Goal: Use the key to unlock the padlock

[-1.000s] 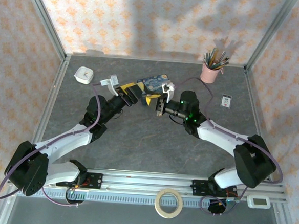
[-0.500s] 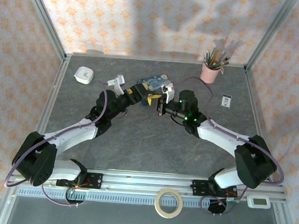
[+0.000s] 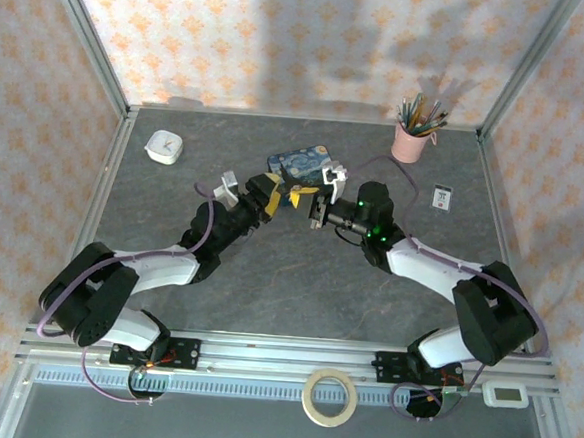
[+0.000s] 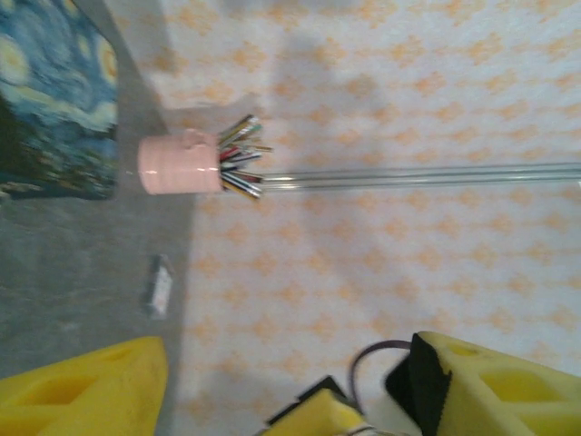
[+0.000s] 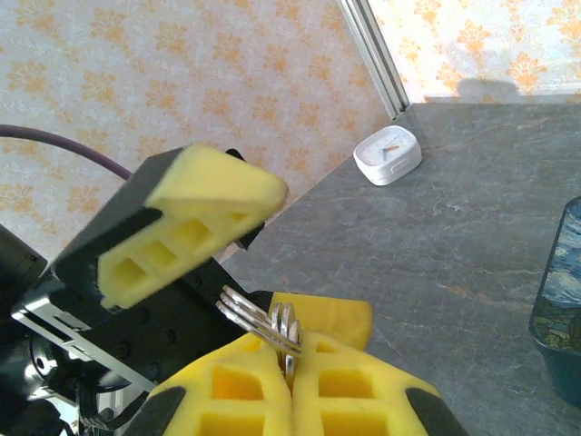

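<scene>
My right gripper (image 5: pixel 292 350) is shut on a bunch of silver keys (image 5: pixel 289 325) on a wire ring, which stick up from between its yellow pads. My left gripper (image 3: pixel 271 195) faces it in mid-air, open. One of its fingers (image 5: pixel 195 241) stands above and left of the keys, the other finger (image 5: pixel 340 316) just behind them. In the left wrist view the wide-apart fingers (image 4: pixel 82 391) frame the tip of the right gripper (image 4: pixel 318 420). Both grippers hover in front of the blue starry box (image 3: pixel 301 163). The padlock is hidden.
A white clock (image 3: pixel 163 147) lies at the back left. A pink cup of pencils (image 3: pixel 412 140) stands at the back right, with a small card (image 3: pixel 441 196) in front of it. A tape roll (image 3: pixel 329 396) lies by the near rail. Patterned walls enclose the table.
My left arm has swung right and turned, bringing its fingers down around the keys, and its jaws have narrowed somewhat. The right gripper has barely shifted and still holds the keys.
</scene>
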`<state>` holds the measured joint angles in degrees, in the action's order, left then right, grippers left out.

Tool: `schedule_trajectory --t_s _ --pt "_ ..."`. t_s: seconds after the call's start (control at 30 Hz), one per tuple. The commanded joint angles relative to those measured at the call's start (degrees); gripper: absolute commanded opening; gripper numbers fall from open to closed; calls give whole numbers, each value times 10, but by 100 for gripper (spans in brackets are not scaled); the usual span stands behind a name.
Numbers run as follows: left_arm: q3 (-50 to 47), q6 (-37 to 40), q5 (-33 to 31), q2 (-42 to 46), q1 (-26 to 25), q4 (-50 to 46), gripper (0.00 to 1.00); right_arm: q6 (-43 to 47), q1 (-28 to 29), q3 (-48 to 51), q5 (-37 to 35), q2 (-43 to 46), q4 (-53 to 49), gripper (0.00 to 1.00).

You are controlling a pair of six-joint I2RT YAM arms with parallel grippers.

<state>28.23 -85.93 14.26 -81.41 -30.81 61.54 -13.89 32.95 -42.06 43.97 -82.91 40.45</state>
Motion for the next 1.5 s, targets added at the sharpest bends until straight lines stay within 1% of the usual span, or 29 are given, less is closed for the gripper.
schedule_trajectory --t_s 0.0,0.27,0.37,0.5,0.63,0.73,0.87,0.97,1.1,1.33,1.37,1.4,1.43,1.47 --pt "13 -63 -9 -20 -7 96 65 -23 1 6 14 -12 55 0" --pt "33 -87 9 -58 -17 132 60 -34 2 3 20 -29 72 0" --pt "38 -82 10 -57 -18 127 58 -34 2 1 21 -34 69 0" --pt "42 -73 9 -53 -18 116 52 -34 2 2 14 -37 65 0" --pt "40 -72 8 -53 -18 116 51 -25 2 3 4 -33 56 0" --pt "40 -71 8 -55 -18 116 49 -24 2 4 13 -30 56 0" --pt "43 -70 9 -60 -18 116 44 -21 3 5 42 -24 61 0" --pt "43 -70 10 -64 -18 118 38 -6 4 2 53 -19 41 0" --pt "45 -65 11 -65 -18 115 25 17 9 -1 52 -12 6 0" --pt "48 -63 13 -66 -18 110 2 33 10 -3 43 -2 -6 0" --pt "47 -61 12 -65 -18 110 0 35 10 -5 45 -1 -10 1" --pt "46 -60 11 -64 -18 110 0 39 10 -6 45 2 -15 7" --pt "45 -58 10 -62 -18 108 0 42 10 -7 44 5 -24 17" --pt "45 -50 9 -59 -17 107 0 45 9 -8 39 10 -37 30"
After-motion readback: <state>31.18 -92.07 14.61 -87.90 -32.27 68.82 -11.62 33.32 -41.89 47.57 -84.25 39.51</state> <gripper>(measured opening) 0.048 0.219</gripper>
